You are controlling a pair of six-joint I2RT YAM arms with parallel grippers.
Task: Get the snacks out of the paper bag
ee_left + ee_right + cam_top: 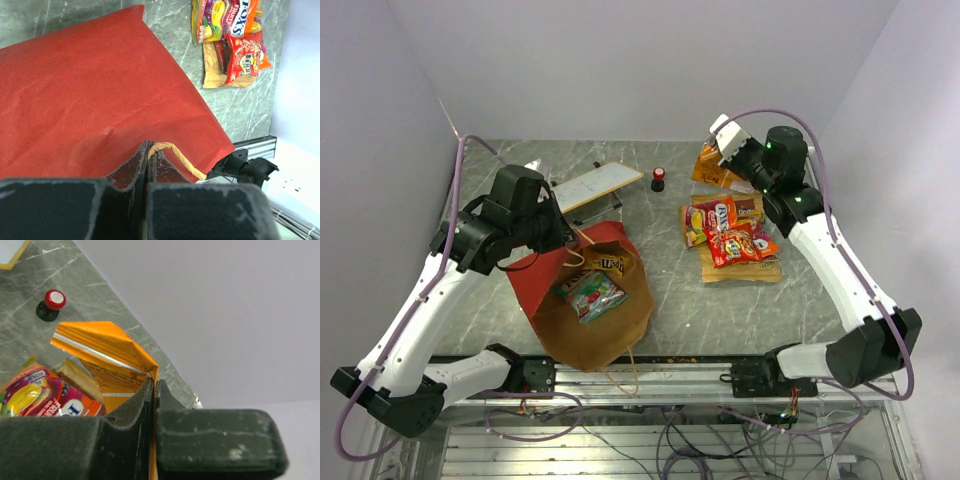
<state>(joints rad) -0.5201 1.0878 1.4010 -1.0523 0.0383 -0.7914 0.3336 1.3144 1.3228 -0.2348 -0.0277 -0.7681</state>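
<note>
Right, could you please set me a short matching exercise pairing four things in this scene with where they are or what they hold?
1 left gripper
2 right gripper
3 green packet
4 red-capped cylinder

A beside the white board
B shut on an orange packet
C in the mouth of the paper bag
D shut on the paper bag

Pairs: 1-D, 2-B, 3-C, 4-A.

The paper bag (90, 90) is cut off at the left edge of the left wrist view. The orange packet (100, 342) is partly hidden behind the right gripper (154, 385).
</note>
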